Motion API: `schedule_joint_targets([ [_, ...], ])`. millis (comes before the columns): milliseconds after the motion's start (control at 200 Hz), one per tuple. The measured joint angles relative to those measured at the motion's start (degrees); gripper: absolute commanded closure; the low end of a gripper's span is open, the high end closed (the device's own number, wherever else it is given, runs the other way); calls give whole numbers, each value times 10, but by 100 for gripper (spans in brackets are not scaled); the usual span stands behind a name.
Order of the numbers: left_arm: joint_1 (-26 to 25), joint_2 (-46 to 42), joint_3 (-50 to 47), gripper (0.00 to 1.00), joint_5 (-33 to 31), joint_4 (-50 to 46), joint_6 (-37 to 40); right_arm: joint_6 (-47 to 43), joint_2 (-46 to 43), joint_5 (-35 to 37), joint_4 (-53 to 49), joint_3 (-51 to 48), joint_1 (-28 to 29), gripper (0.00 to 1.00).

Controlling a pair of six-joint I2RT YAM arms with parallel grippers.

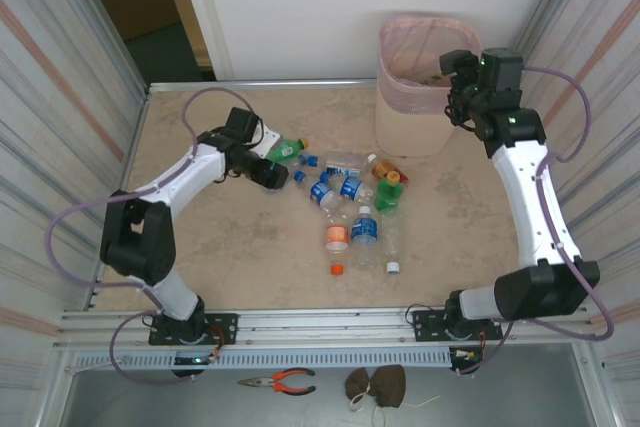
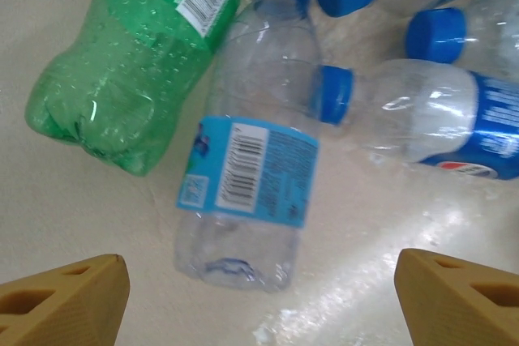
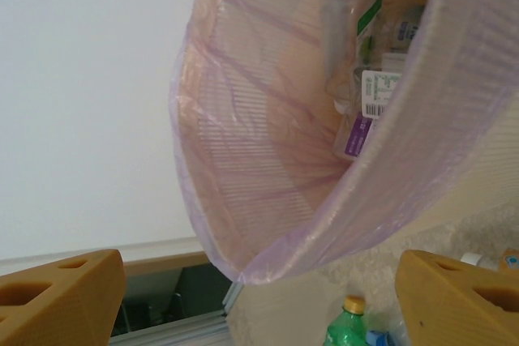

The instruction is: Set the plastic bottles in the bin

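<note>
Just past the left gripper (image 2: pixel 259 305), wide open and empty: one clear bottle (image 2: pixel 247 168), flat on the table (image 1: pixel 230 247). Just beside it, one green bottle (image 2: pixel 130 62); beyond, three more clear ones. About nine bottles (image 1: pixel 350 207) mid-table in all. At the far right corner, one bin (image 1: pixel 420 122); right gripper (image 3: pixel 259 305) at its rim, wide, empty.

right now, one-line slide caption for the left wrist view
Open left gripper above a clear blue-label bottle lying beside a green bottle.
</note>
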Motion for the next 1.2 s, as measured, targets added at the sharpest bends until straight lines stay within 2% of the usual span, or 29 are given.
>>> schedule_joint_targets([
  [210,0,75,38,15,0,-15,19,-3,-35,-6,1,-30,-18,14],
  [441,0,113,42,21,1,-16,21,-3,-46,-9,0,-54,-26,14],
  [972,-1,126,42,42,-3,-17,24,-2,-58,-10,-2,-64,-30,14],
  [1197,-7,109,41,47,-4,-17,26,-2,-58,-10,-2,-64,-30,15],
])
